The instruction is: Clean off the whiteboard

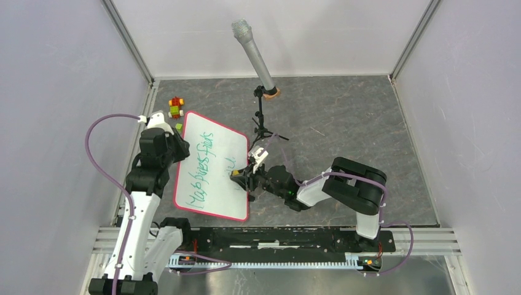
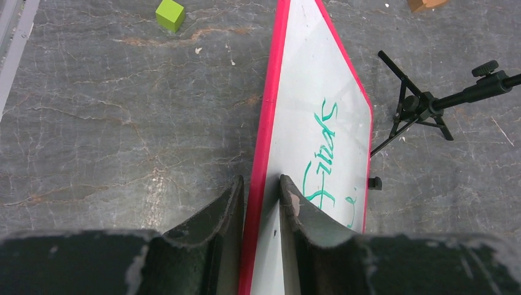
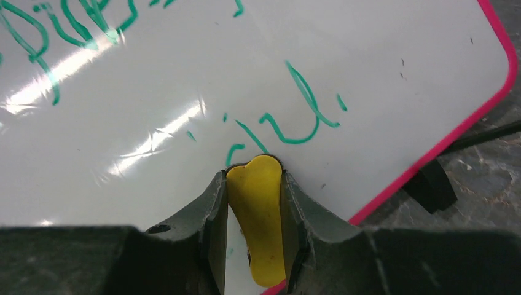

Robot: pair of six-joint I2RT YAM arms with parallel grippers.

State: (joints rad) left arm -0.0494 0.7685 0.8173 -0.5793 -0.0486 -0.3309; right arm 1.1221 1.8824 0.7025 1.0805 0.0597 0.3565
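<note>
The whiteboard [image 1: 212, 169] is at the left middle of the table [image 1: 344, 117]. Its long edges run near to far, and the near end is slanted a little leftward. The left claw [image 2: 261, 184] has the left long edge pinched. Its fingers are closed down to the thickness of the red rim [image 2: 265, 117], one on the white face and one outside the rim. The board is tipped up, its left edge raised.

The right claw [image 3: 254, 175] reaches in across the right long edge, closed snugly on a yellow pad [image 3: 259, 227]. The tip of the pad meets the face just under a scrawl of green writing [image 3: 295, 117].

At the far right corner a mic stand [image 1: 263, 117] has its tripod legs just beside the rim. A green cube [image 2: 170, 14] and a small toy [image 1: 176, 107] sit just beyond the far left corner. The left wall is near the left arm. To the right of the right arm, grey tabletop runs out to the wall.
</note>
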